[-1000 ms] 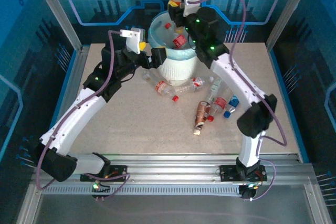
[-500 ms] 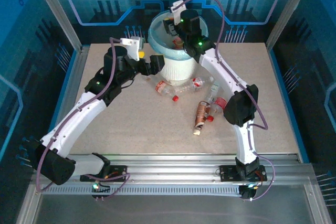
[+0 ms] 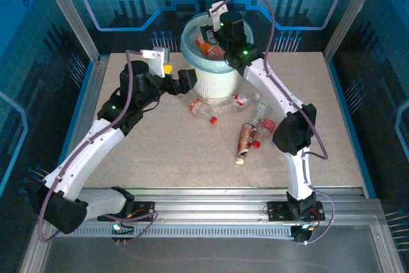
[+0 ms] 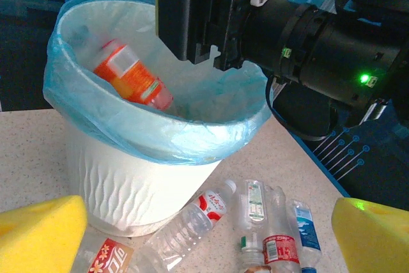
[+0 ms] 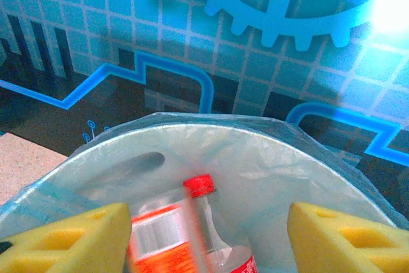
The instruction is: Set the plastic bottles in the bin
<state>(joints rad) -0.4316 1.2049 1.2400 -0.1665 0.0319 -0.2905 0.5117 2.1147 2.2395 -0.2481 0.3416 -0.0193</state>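
From where I stood, no writing could be read. The clear plastic bottle with an orange label (image 5: pixel 167 238) was blurred, and the script on the red flowered label of a clear bottle (image 4: pixel 105 255) on the speckled tabletop (image 4: pixel 25 151) was too small. The orange-labelled bottle lay inside the round white ribbed bin with the light-blue liner (image 4: pixel 137 183), against the bag, below the right gripper (image 5: pixel 209 218). That gripper's yellow pads stood apart and held nothing. The left gripper (image 4: pixel 208 234) hung beside the bin, spread wide and empty, near other loose bottles (image 3: pixel 214 108).
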